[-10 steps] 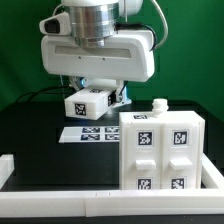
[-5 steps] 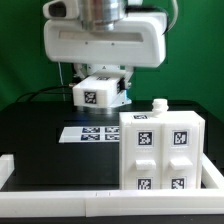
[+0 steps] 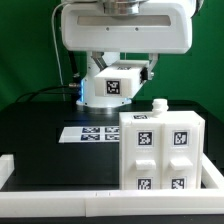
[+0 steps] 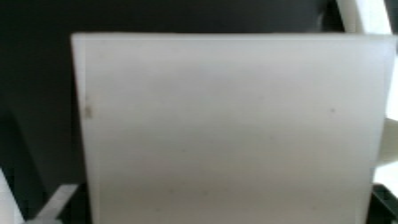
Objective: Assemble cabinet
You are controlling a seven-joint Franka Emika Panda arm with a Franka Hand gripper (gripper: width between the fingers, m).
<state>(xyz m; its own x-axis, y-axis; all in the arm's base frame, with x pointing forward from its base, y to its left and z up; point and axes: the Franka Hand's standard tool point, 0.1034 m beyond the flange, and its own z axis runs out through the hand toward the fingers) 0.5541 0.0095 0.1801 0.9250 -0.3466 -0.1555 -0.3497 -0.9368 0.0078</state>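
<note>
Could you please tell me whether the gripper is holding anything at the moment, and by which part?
Yes: the gripper holds a white tagged cabinet part above the table, gripped by its two opposite sides.

Smooth white moulded plastic on the cabinet body (image 3: 160,150), with a soft, even sheen. Same white plastic on the small cabinet block (image 3: 112,88) under the arm. Black-and-white tags (image 3: 143,127) on both, flat and matt, like printed paper stickers. Marker board (image 3: 90,132): thin white sheet, matt, printed with black squares. Table (image 3: 35,120): black and dull, finer texture too small to tell. Rail (image 3: 60,195) along the near edge: white, smooth, plastic-looking. Arm housing (image 3: 125,30): hard white shell, glossier than the cabinet parts, with soft highlights. Backdrop (image 3: 20,60): plain matt green, material unclear. Close up in the wrist view, a flat white face (image 4: 231,130): blurred, off-white, matt, faintly speckled.
</note>
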